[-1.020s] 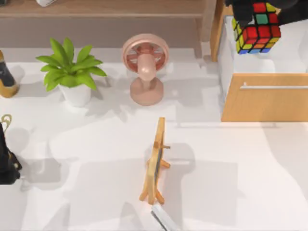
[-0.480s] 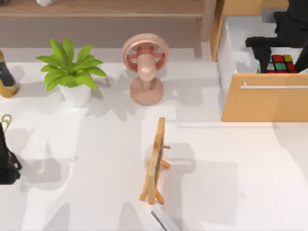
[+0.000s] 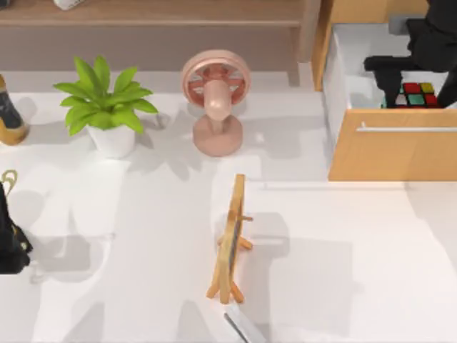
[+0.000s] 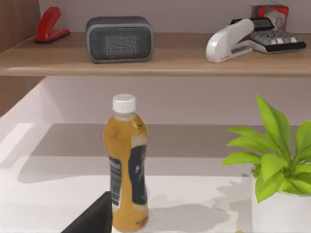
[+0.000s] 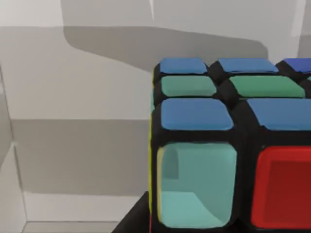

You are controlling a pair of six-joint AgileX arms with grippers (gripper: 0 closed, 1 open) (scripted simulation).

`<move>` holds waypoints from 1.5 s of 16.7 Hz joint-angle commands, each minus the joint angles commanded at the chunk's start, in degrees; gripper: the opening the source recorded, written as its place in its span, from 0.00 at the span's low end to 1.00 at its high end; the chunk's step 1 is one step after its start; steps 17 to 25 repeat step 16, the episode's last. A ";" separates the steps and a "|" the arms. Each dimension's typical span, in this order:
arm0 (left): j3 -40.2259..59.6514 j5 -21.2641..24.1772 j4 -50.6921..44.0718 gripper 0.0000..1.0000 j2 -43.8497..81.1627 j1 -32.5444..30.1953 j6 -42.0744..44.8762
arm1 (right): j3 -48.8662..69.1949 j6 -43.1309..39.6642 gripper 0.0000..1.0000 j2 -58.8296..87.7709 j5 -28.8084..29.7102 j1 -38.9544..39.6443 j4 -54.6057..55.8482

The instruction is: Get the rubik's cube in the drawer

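The rubik's cube (image 3: pixel 418 94) sits low inside the open drawer (image 3: pixel 393 153), behind its wooden front, so the placing looks all but done; letting go and pulling clear appear to remain. The right gripper (image 3: pixel 418 68) hangs directly over the cube, which lies beneath its fingers; whether they grip it cannot be told. The left gripper (image 3: pixel 11 243) waits parked at the table's left edge.

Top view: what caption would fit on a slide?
Right gripper lowers the multicoloured rubik's cube into the open wooden-fronted drawer.
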 joint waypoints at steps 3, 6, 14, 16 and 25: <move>0.00 0.00 0.00 1.00 0.00 0.00 0.00 | 0.00 0.00 0.45 0.00 0.00 0.00 0.00; 0.00 0.00 0.00 1.00 0.00 0.00 0.00 | 0.00 0.00 0.68 0.00 0.00 0.00 0.00; 0.00 0.00 0.00 1.00 0.00 0.00 0.00 | 0.00 0.00 1.00 0.00 0.00 0.00 0.00; 0.00 0.00 0.00 1.00 0.00 0.00 0.00 | 0.00 0.00 1.00 0.00 0.00 0.00 0.00; 0.00 0.00 0.00 1.00 0.00 0.00 0.00 | 0.00 0.00 1.00 0.00 0.00 0.00 0.00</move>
